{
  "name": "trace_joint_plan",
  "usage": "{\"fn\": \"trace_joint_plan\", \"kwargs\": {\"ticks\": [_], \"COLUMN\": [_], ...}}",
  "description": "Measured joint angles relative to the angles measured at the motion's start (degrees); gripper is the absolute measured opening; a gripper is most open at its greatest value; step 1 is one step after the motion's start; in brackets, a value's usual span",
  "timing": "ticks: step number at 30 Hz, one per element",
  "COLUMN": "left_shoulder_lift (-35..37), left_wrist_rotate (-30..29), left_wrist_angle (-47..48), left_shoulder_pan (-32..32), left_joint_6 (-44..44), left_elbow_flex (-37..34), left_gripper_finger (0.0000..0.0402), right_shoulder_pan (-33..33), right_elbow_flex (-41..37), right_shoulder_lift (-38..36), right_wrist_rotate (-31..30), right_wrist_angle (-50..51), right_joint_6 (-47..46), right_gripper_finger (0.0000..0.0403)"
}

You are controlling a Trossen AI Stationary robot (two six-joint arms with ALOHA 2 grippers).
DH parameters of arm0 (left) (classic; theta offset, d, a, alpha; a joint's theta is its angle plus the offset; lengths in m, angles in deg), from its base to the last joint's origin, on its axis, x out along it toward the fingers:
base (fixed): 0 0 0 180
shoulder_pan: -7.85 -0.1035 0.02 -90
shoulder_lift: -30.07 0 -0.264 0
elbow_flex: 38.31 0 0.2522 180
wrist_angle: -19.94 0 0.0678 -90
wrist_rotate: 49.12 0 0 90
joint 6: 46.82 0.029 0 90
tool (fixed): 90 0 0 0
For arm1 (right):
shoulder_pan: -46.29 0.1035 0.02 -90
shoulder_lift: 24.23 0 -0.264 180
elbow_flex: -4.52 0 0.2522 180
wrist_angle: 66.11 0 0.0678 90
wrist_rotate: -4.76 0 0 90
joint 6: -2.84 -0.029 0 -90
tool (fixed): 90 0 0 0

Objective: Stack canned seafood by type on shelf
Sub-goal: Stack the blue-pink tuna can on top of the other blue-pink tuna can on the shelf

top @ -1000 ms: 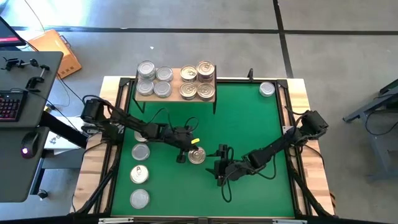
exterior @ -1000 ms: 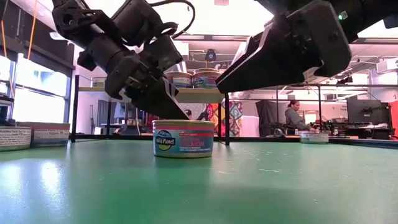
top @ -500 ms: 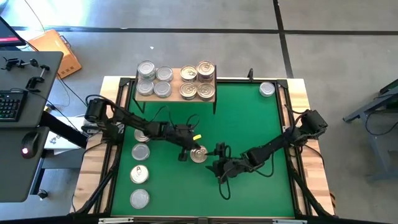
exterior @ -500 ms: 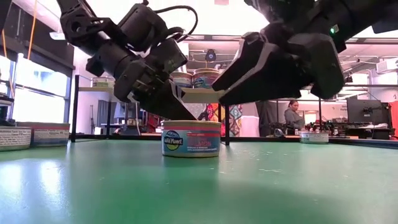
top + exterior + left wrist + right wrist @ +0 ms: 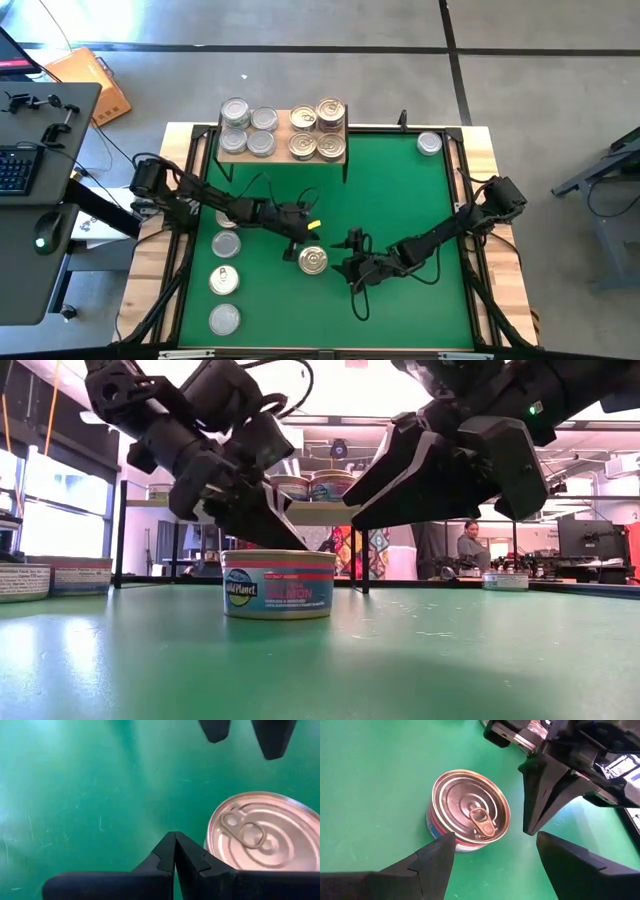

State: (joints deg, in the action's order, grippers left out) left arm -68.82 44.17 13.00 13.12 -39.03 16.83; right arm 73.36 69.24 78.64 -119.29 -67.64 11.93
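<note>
Can slid toward the mat's front edge, both grippers beside it

I saw the can (image 5: 313, 261) had shifted from half a second before, near mid-mat (image 5: 400, 190). My left gripper (image 5: 293, 238), fingers pressed together, sat just behind its rim; my right gripper (image 5: 343, 266), fingers apart, hovered beside it, not around it.

the green mat (image 5: 390, 190) covers the top of the pale wood table (image 5: 497, 160). well left of the mat stands a dark desk (image 5: 40, 200) with a keyboard (image 5: 17, 172) and a mouse (image 5: 41, 240). beyond the mat's far left corner a cardboard box (image 5: 92, 82) lies on the grey floor (image 5: 350, 60). across the mat, in the room behind, a person (image 5: 472, 548) sits near a monitor (image 5: 585, 540).
</note>
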Motion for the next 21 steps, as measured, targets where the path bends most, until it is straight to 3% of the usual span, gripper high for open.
{"fn": "trace_joint_plan", "kwargs": {"ticks": [9,14,21], "left_shoulder_lift": [0.9,2.1,1.0], "left_wrist_rotate": [1.5,5.3,5.1], "left_wrist_angle": [1.7,2.0,1.4], "left_shoulder_pan": [0.7,2.3,0.8], "left_joint_6": [0.0,0.4,-0.2], "left_elbow_flex": [0.0,0.1,-1.6], "left_gripper_finger": [0.0000,0.0000,0.0000], "right_shoulder_pan": [0.0,0.0,0.0], "right_elbow_flex": [0.0,0.0,0.0], "right_shoulder_lift": [0.0,0.0,0.0], "right_wrist_rotate": [0.0,0.0,0.0], "right_wrist_angle": [0.0,0.0,0.0], "right_joint_6": [-0.3,-1.3,-1.3], "right_gripper_finger": [0.0275,0.0275,0.0275]}}
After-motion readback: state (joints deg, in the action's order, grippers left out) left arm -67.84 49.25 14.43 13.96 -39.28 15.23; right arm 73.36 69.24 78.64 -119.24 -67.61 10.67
